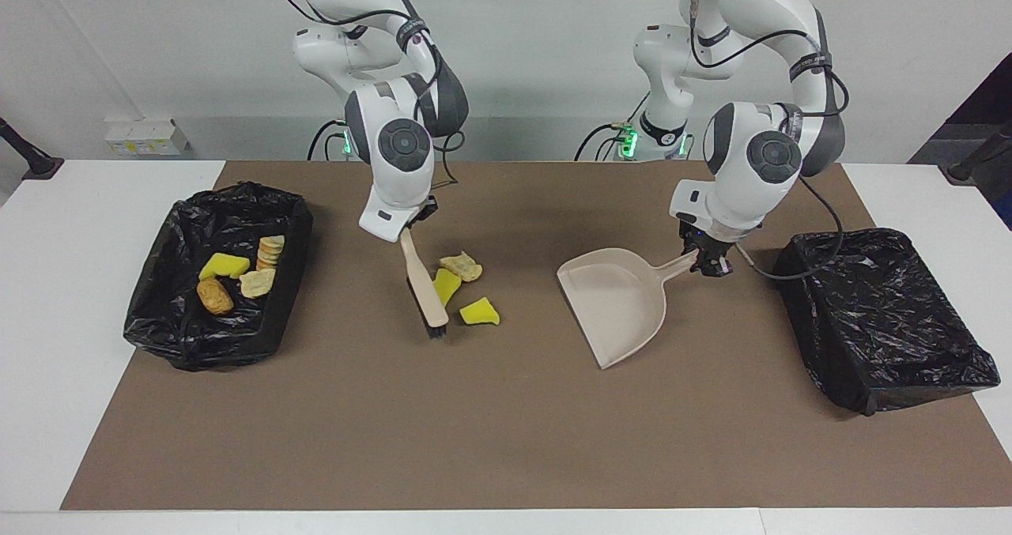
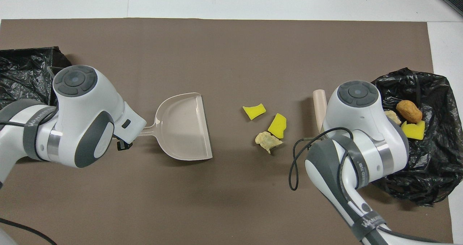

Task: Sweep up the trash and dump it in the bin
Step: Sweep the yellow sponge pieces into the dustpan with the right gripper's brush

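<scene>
Three scraps of trash lie on the brown mat: a beige crumbly piece [image 1: 461, 265] [image 2: 267, 139] and two yellow wedges [image 1: 445, 284] [image 1: 479, 311] [image 2: 277, 125] [image 2: 254, 110]. My right gripper [image 1: 405, 231] is shut on the handle of the brush [image 1: 423, 286] [image 2: 319, 105], which slants down beside the scraps toward the right arm's end. My left gripper [image 1: 706, 260] [image 2: 124, 143] is shut on the handle of the beige dustpan [image 1: 621, 306] [image 2: 184, 125], whose mouth faces the scraps. The bin [image 1: 237, 345] [image 2: 430, 158] at the right arm's end holds more trash, including an orange-brown nugget [image 1: 214, 295] [image 2: 408, 111].
A second black-lined bin [image 1: 877, 314] [image 2: 21, 71] stands at the left arm's end, close to the left arm's wrist. The mat [image 1: 474, 440] runs bare from the scraps to the edge farthest from the robots. White table borders it at both ends.
</scene>
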`<state>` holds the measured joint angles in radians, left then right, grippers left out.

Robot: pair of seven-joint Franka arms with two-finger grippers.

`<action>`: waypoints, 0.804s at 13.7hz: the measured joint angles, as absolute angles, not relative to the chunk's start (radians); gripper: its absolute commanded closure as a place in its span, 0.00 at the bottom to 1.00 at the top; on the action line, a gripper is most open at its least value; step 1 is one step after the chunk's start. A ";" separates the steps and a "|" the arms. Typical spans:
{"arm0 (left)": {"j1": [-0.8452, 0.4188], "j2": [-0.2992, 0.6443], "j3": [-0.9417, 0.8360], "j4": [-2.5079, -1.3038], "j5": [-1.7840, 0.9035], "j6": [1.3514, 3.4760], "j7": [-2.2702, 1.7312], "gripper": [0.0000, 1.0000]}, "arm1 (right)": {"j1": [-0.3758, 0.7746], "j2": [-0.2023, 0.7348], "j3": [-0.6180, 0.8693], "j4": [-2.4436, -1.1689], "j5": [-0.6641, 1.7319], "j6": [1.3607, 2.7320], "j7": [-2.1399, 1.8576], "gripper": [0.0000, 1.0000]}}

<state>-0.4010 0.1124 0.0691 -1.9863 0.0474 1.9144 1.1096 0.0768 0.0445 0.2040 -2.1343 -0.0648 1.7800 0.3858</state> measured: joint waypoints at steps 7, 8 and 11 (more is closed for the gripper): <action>-0.464 0.123 0.066 -2.012 0.050 1.959 0.964 1.00 | 0.219 0.036 0.212 -2.299 0.086 2.035 0.474 1.00; -0.464 0.123 0.066 -2.016 0.051 1.962 0.963 1.00 | 0.255 0.056 0.212 -2.285 0.110 2.053 0.479 1.00; -0.464 0.123 0.067 -2.029 0.051 1.974 0.961 1.00 | 0.321 0.087 0.214 -2.232 0.209 2.071 0.480 1.00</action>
<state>-0.4642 0.1226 0.0671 -2.0289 0.0510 1.9736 0.9612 0.3212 0.0873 0.2136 -2.2321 0.2087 2.0710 0.4796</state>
